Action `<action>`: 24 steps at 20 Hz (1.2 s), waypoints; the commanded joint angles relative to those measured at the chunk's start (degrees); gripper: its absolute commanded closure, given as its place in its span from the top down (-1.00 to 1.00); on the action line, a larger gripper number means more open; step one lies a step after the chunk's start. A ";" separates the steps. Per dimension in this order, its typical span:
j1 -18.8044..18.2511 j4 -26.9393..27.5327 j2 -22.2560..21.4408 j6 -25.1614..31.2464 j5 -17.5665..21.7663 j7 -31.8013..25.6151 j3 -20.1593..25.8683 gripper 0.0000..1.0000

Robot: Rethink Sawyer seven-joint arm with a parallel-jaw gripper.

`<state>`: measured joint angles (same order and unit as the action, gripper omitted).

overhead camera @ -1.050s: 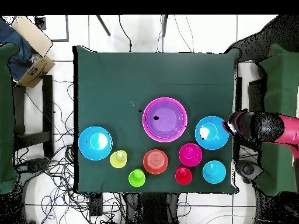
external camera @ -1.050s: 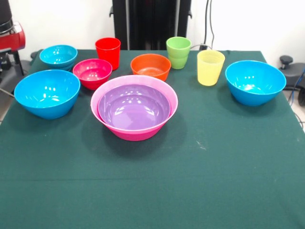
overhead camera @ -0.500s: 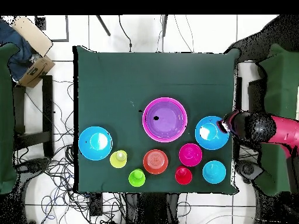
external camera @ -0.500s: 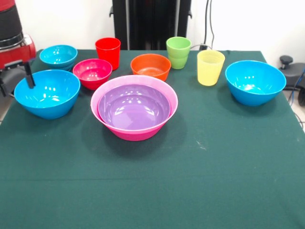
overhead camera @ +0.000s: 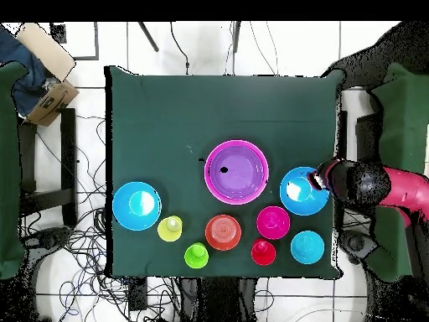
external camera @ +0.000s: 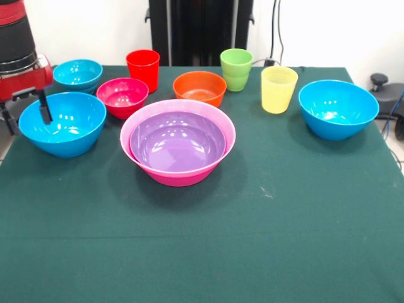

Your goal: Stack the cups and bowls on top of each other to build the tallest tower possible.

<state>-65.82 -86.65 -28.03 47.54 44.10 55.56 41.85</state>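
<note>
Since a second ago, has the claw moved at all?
Yes. In the front view the claw has come in from the picture's left edge, and one finger now stands over the rim of the blue bowl, which has not moved.

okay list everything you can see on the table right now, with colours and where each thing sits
Pink bowl: one, table middle, the tower's base.
Purple bowl: one, nested in the pink.
Blue bowls: two, one by the claw, one at the opposite side.
Small bowls: magenta-red, orange, cyan, far row.
Cups: red, green, yellow, far row.
Table: green cloth.
Claw: one finger inside the blue bowl's rim, one outside.
</note>
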 commanded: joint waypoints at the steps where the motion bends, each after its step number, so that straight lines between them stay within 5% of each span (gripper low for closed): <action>1: 0.78 -0.18 3.42 -1.66 2.56 -4.61 -3.15 1.00; 24: -1.03 2.37 10.93 -7.79 5.48 -6.03 -3.58 1.00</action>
<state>-67.58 -86.55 -20.47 42.83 44.58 55.56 41.85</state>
